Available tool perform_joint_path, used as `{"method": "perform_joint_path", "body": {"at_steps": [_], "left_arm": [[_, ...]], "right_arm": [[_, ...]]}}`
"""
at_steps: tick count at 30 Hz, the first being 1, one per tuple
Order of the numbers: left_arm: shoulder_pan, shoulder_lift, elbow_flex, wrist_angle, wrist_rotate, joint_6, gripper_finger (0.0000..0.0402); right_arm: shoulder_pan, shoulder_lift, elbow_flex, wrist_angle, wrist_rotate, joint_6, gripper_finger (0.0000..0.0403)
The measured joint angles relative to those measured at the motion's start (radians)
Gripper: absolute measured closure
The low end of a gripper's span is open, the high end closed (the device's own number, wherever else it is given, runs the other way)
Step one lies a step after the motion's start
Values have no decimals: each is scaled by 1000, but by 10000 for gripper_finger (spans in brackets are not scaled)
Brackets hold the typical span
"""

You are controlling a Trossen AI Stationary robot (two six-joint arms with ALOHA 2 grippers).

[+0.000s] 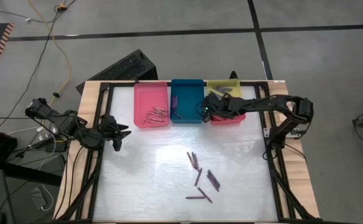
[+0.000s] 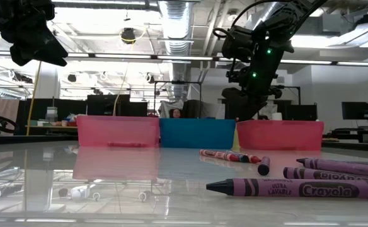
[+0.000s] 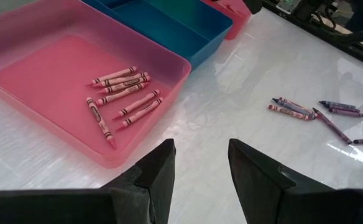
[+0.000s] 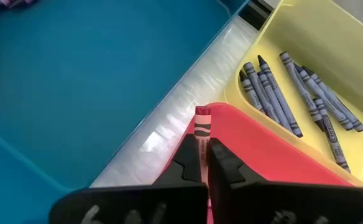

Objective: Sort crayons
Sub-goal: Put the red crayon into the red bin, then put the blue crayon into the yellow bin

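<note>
Red crayon (image 4: 202, 134) lengthwise in right claw (image 4: 201, 163)

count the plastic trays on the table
4: pink tray at the back left, teal tray beside it, red tray next over, partly under the right arm, and yellow tray behind the red one.
</note>
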Motion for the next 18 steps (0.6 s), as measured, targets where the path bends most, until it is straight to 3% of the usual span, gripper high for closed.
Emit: {"method": "perform_joint_path", "body": {"at_steps": [10,18], "left_arm": [[0,0,0,0,0,-1,262],[0,0,0,0,0,-14,262]], "right_arm": [[0,0,0,-7,-20,8,337],[7,-12,0,-36,-22,-64,331]]}}
